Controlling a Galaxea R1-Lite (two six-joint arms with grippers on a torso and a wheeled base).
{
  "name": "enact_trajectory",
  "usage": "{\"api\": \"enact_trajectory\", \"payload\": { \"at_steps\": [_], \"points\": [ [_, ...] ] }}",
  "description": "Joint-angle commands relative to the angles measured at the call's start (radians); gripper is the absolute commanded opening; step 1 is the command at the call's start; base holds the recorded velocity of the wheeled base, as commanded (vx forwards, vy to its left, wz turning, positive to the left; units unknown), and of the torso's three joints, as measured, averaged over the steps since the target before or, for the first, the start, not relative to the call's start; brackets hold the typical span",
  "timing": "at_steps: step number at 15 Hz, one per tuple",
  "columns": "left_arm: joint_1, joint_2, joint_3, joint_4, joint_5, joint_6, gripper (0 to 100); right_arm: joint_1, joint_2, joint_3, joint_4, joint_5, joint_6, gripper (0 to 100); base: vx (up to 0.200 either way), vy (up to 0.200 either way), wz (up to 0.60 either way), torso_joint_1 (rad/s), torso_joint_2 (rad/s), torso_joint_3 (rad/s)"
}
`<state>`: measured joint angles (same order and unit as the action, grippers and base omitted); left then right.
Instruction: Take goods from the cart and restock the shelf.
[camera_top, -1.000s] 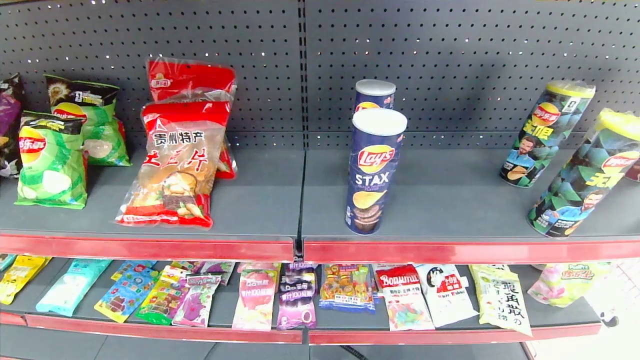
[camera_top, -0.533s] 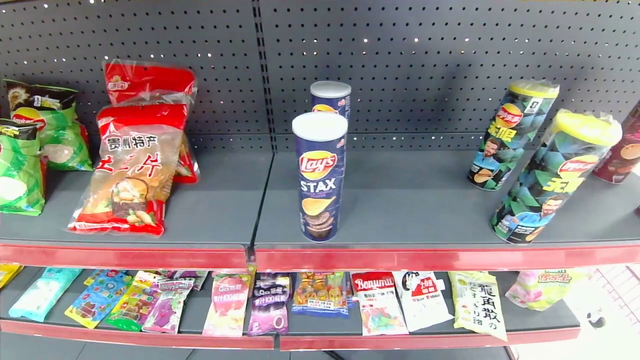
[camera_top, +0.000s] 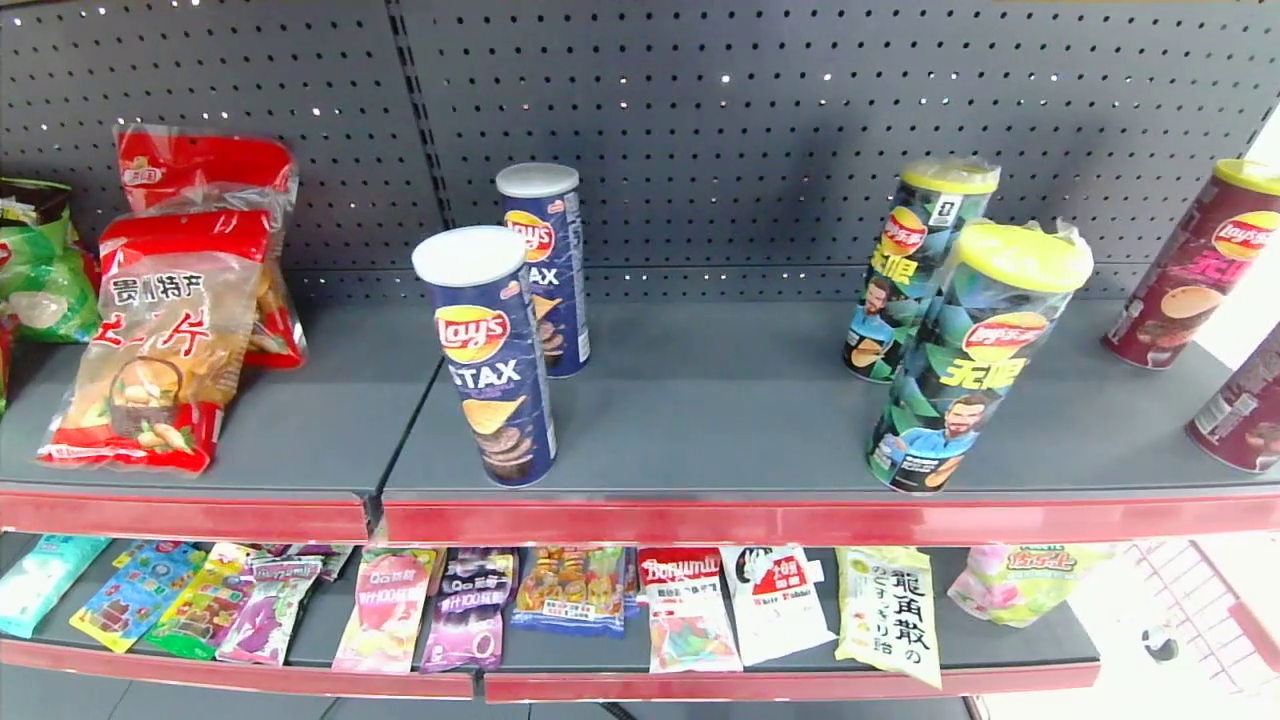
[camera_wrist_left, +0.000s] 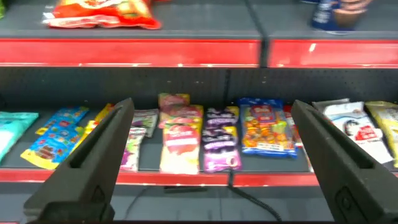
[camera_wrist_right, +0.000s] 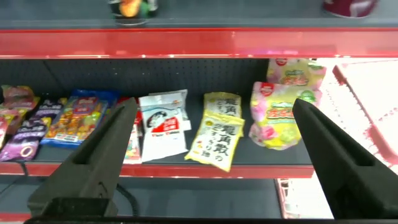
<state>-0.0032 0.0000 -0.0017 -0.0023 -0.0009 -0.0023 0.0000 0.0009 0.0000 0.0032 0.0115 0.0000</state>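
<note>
The head camera has swung toward the robot's right since the earlier frames, so the upper shelf slides left in view while its goods keep their places. The two blue crisp tubes now stand left of centre, the yellow-lidded tubes stand well apart to their right, and maroon tubes have come into view at the right edge. The left claw and the right claw each hang before the lower shelf of sachets, fingers spread wide with nothing between them.

Thin black cable, perforated dark grey back panel
</note>
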Motion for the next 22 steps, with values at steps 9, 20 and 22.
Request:
{"api": "enact_trajectory", "payload": {
  "at_steps": [9, 20, 22],
  "points": [
    [0.000, 0.000, 0.000, -0.001, 0.001, 0.001, 100, 0.000, 0.001, 0.000, 0.000, 0.001, 0.000, 100, 0.000, -0.200, 0.00, 0.002, 0.00, 0.001],
    [0.000, 0.000, 0.000, -0.001, -0.001, -0.001, 100, 0.000, -0.001, 0.000, 0.000, 0.001, 0.002, 100, 0.000, 0.000, -0.11, 0.000, 0.00, 0.000],
    [0.000, 0.000, 0.000, -0.001, -0.001, 0.001, 100, 0.000, -0.001, 0.000, 0.000, 0.001, 0.002, 100, 0.000, 0.000, 0.00, 0.000, 0.00, 0.000]
  ]
}}
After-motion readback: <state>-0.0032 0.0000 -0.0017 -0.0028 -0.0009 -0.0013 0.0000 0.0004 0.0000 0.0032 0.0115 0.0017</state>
